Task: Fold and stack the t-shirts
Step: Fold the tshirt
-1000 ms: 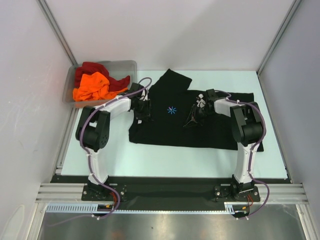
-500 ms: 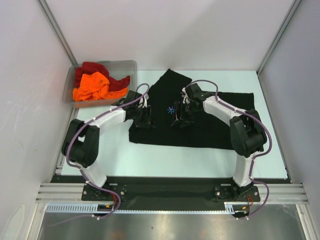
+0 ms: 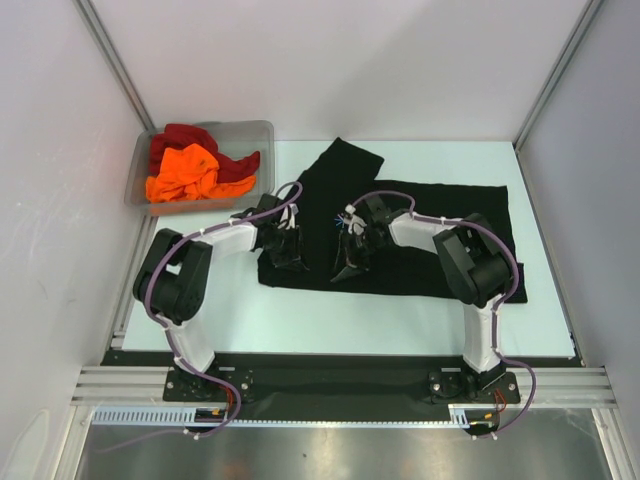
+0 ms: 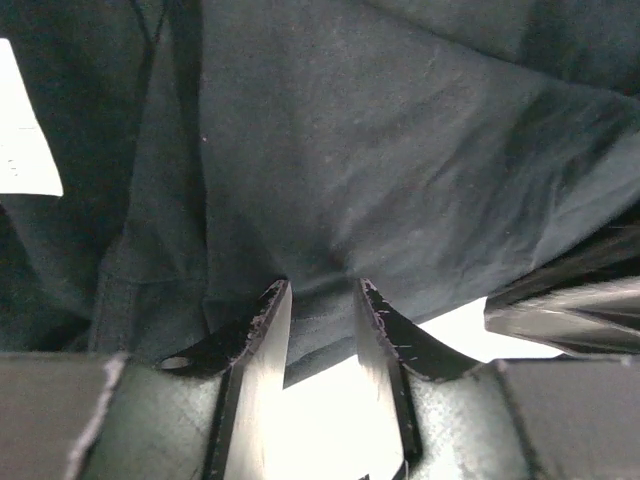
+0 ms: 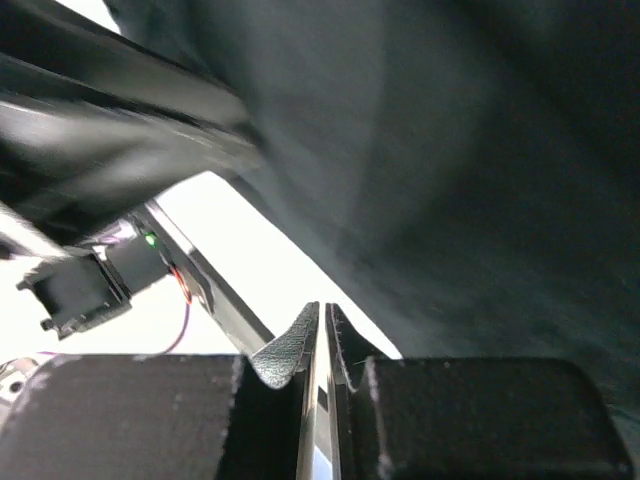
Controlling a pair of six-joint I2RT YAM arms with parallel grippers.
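Folding barely begun: I see left gripper (image 4: 322, 310) part open over black t-shirt (image 3: 440, 235); right gripper (image 5: 322, 335) pressed together, grip unclear; orange (image 3: 185, 172), red (image 3: 180, 135) shirts wait in bin (image 3: 250, 130)

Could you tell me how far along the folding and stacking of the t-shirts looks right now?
Nothing is stacked yet. In hand: the black t-shirt lies spread on the table, with the left gripper and right gripper working over it. Left: the orange t-shirt and dark red t-shirt sit crumpled in the bin.

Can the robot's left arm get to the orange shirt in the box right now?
Probably yes. The orange t-shirt lies on top in the open bin, just beyond the left gripper, nothing covering it. But that gripper is part open over the black t-shirt.
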